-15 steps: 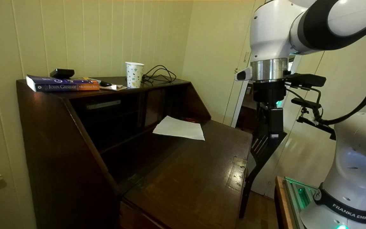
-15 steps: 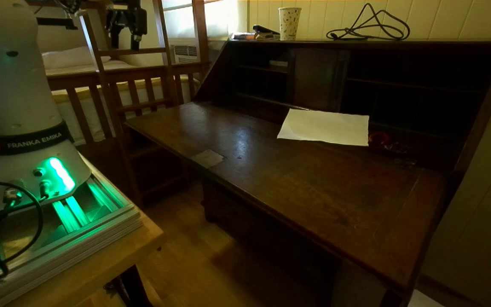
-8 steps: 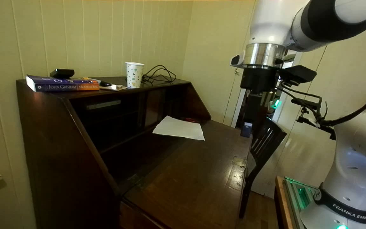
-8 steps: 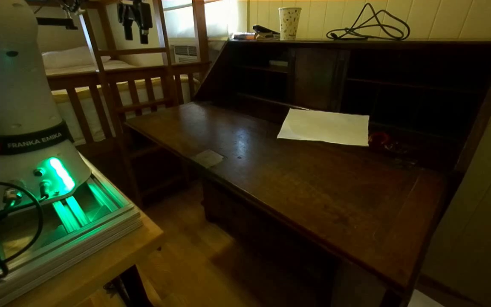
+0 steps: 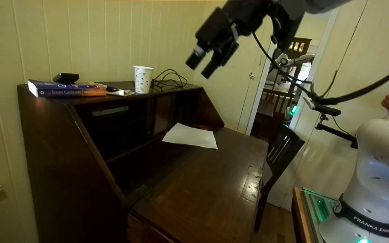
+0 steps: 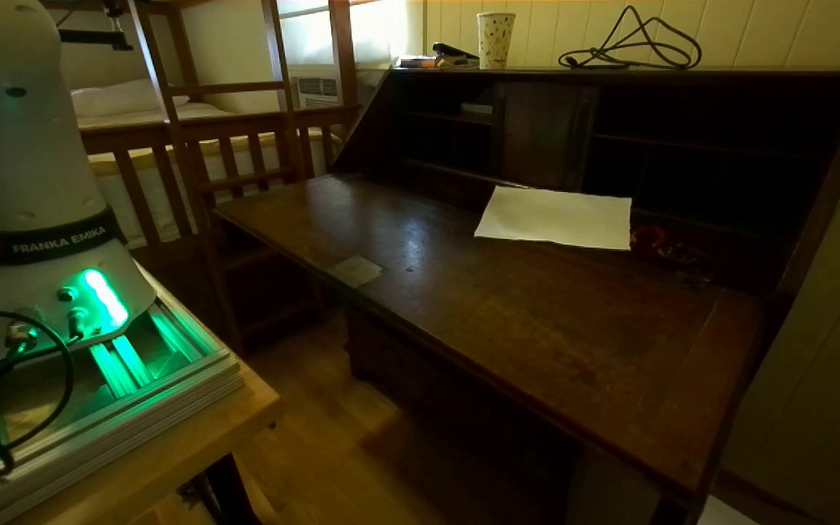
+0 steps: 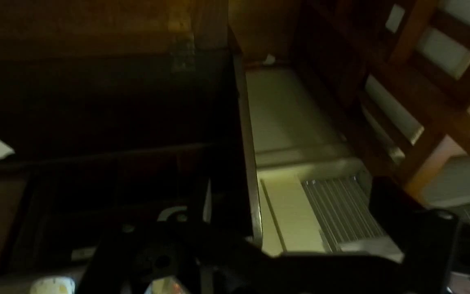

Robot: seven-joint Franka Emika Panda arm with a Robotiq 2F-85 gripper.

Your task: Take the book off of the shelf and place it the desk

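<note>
In an exterior view the black two-fingered claw [image 5: 202, 65] hangs tilted, its jaws parted. Nearest it there, on the narrow dark-brown wooden shelf [image 5: 123, 85], a looped black cable [image 5: 162, 82] rests beside an upright white speckled paper cup [image 5: 143, 80]. Below, a white paper sheet [image 5: 191, 136] lies on the polished wooden worktop [image 5: 211, 179]. Farther along the shelf lies the flat bluish-purple book [image 5: 67, 92] with an orange spine end.

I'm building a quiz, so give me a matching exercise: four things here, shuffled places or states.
1. Purple and orange paperback book
2. White flecked paper cup
3. White paper sheet
4. Black two-fingered claw

A. Standing upright
B. Open, in the air
C. Lying on the narrow wooden top board
D. Lying on the wide brown wooden desk

Pairs: 1-C, 2-A, 3-D, 4-B
</note>
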